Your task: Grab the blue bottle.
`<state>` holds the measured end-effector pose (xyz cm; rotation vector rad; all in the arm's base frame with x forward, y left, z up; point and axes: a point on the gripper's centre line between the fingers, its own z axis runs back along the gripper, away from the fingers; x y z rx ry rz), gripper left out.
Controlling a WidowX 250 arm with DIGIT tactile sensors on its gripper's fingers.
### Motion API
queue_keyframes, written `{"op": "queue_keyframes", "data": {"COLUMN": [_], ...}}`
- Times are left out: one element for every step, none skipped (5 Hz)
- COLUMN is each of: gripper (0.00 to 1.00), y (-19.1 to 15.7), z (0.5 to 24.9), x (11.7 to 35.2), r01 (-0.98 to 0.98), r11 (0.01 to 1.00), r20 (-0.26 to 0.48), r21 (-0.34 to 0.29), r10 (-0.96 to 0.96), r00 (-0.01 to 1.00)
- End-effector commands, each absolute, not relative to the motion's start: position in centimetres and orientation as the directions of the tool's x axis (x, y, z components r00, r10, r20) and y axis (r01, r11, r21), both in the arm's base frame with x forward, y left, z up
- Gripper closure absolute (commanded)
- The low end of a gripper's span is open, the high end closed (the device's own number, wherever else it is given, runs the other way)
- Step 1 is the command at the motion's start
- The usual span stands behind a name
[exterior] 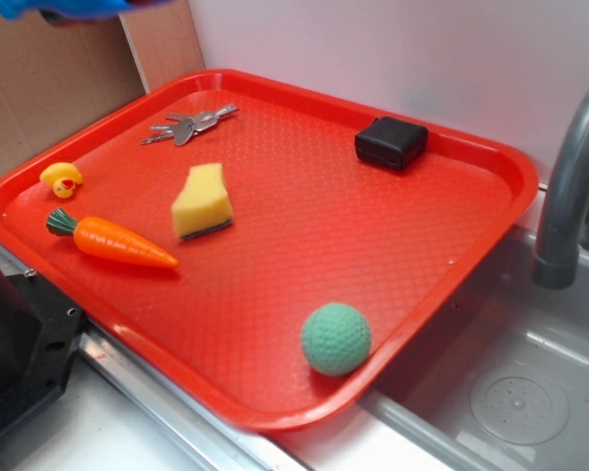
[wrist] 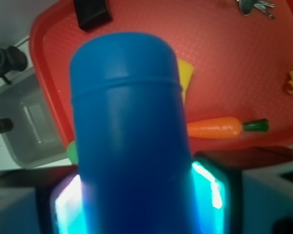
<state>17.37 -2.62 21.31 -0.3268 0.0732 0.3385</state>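
The blue bottle (wrist: 129, 136) fills the middle of the wrist view, held between my two fingers, which press its sides. My gripper (wrist: 136, 204) is shut on it, high above the red tray (wrist: 224, 63). In the exterior view only a blue sliver of the bottle (exterior: 64, 8) shows at the top left edge, above the tray (exterior: 452, 255). The gripper itself is out of that view.
On the tray lie a carrot (exterior: 113, 240), a yellow sponge (exterior: 202, 201), a green ball (exterior: 336, 339), a black block (exterior: 391, 142), keys (exterior: 188, 125) and a yellow duck (exterior: 63, 179). A sink (exterior: 510, 383) and grey faucet (exterior: 569, 186) are at the right.
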Motion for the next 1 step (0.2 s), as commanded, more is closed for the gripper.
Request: {"op": "queue_keyframes", "data": {"gripper": [0.00], "y": [-1.06], "z": [23.72], "x": [18.07], "r01": [-0.311], "r11": [0.890], "r20": [-0.009], "r21": [-0.335], "r10": [0.327], "r00": [0.945]}}
